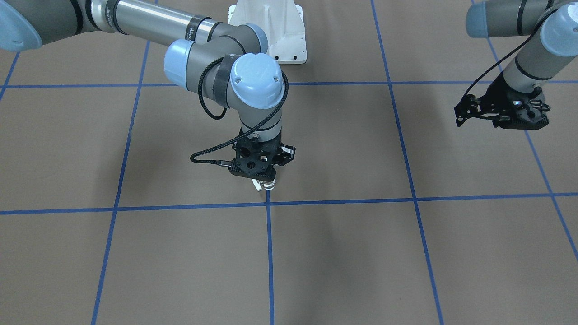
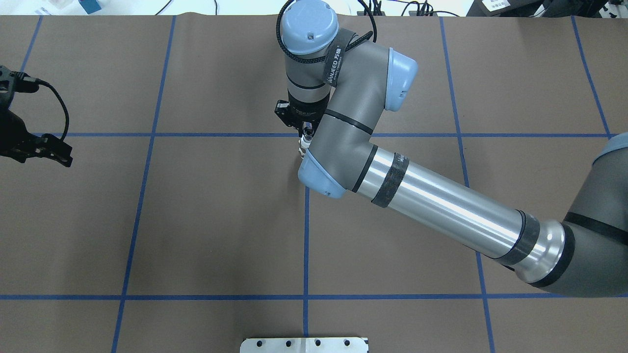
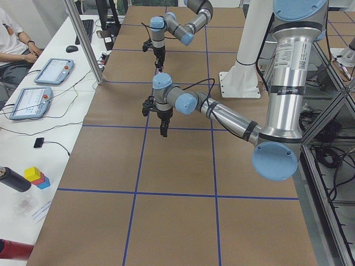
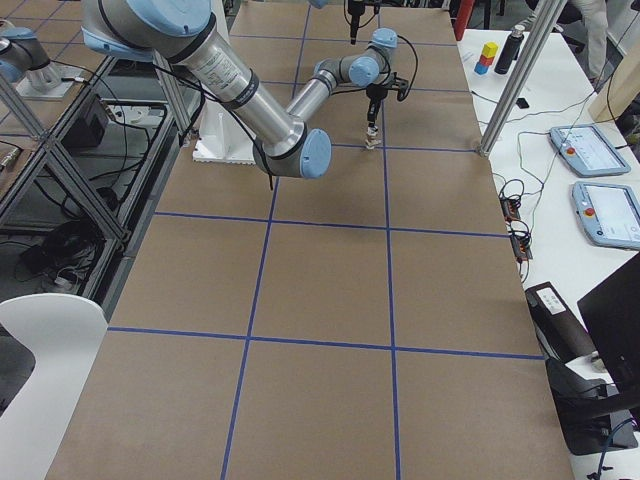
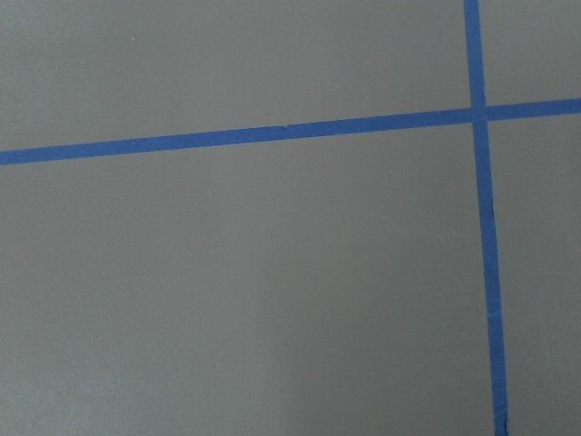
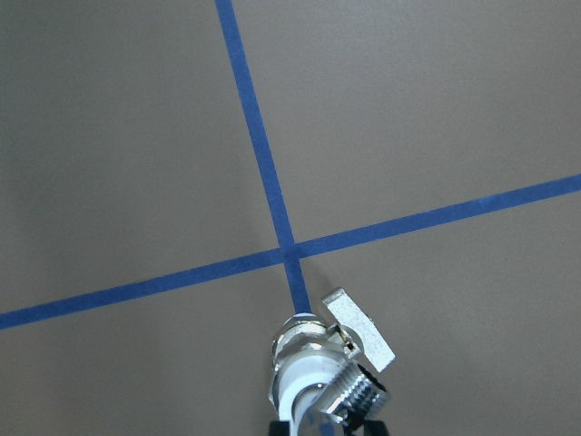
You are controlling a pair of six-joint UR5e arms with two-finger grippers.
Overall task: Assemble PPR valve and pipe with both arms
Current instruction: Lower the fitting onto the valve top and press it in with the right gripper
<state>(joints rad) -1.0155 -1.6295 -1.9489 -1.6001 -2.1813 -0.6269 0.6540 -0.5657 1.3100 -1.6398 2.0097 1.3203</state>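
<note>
My right gripper (image 1: 265, 179) points straight down and is opening at the PPR valve (image 1: 264, 185), right over a blue tape crossing. In the right wrist view the valve (image 6: 313, 363) shows its white end, metal middle and flat pale handle (image 6: 360, 329). A shiny chrome threaded piece (image 6: 356, 392), which looks like the pipe, sits joined to it. I cannot tell whether the valve touches the table. It also shows in the overhead view (image 2: 305, 143). My left gripper (image 1: 459, 115) hangs far off to the side, open and empty; it also shows in the overhead view (image 2: 66, 157).
Brown paper with blue tape lines (image 2: 304, 235) covers the table. The white pedestal base (image 1: 280, 31) stands behind the right arm. My right forearm (image 2: 441, 211) stretches across the table. Tablets (image 3: 52, 69) and coloured blocks (image 3: 36, 176) lie on the side bench.
</note>
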